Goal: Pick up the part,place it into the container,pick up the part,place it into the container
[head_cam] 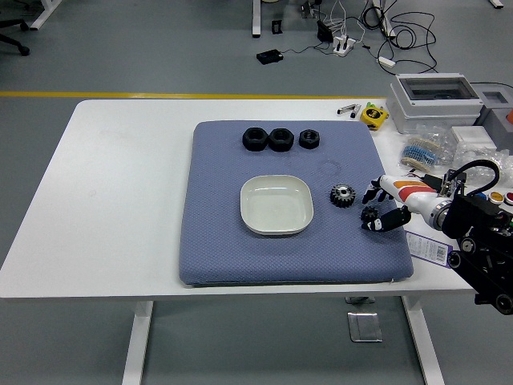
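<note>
A small black gear [369, 214] lies on the blue mat [224, 241], right of the white square bowl [276, 204]. A larger black gear with a silver hub [342, 195] lies between them. My right hand [380, 207] reaches in from the right. Its fingers [373, 192] sit just behind the small gear and its thumb [391, 220] just in front of it. The hand is open around the gear, which rests on the mat. The bowl is empty. Three black nuts [280, 139] stand in a row at the mat's far edge.
To the right of the mat lie a yellow tape measure [373, 115], a grey lidded box [437, 100], bags of small parts [425, 151] and a printed label [430, 247]. The white table [120, 184] extends left of the mat.
</note>
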`<move>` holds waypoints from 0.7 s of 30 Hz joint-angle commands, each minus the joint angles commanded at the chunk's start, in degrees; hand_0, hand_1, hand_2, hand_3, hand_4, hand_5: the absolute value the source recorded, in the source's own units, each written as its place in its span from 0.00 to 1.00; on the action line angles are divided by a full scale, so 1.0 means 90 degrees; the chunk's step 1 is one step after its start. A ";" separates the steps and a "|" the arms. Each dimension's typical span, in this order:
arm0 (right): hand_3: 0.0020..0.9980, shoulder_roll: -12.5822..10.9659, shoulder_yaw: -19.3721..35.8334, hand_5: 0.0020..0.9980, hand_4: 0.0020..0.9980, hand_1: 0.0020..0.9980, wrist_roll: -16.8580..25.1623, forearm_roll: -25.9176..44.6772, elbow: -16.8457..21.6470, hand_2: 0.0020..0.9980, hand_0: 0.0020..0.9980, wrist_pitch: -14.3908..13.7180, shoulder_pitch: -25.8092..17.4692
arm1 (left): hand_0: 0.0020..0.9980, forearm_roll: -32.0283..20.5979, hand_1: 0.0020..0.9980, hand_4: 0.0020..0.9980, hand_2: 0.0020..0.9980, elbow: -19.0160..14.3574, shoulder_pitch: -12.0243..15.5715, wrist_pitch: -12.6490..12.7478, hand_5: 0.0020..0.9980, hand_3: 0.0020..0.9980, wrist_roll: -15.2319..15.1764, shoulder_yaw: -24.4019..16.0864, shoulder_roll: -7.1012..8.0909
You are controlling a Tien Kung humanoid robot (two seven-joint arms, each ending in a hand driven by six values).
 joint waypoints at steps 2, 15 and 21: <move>0.55 0.0026 -0.0042 0.30 0.92 0.58 -0.0008 0.0029 -0.0084 0.63 0.58 -0.0001 0.0020 | 0.53 -0.0001 0.55 0.59 0.66 -0.0001 -0.0002 0.0000 0.56 0.59 -0.0001 -0.0001 0.0000; 0.54 0.0101 -0.0206 0.30 0.86 0.48 -0.0082 0.0160 -0.0357 0.56 0.37 -0.0251 0.0048 | 0.53 0.0006 0.55 0.59 0.66 -0.0007 -0.0010 0.0000 0.56 0.59 0.0006 -0.0001 -0.0002; 0.52 0.0114 -0.0261 0.30 0.84 0.42 -0.0096 0.0220 -0.0412 0.52 0.27 -0.0288 0.0018 | 0.53 0.0050 0.55 0.59 0.66 -0.0008 0.0000 -0.0001 0.56 0.59 0.0022 -0.0029 -0.0007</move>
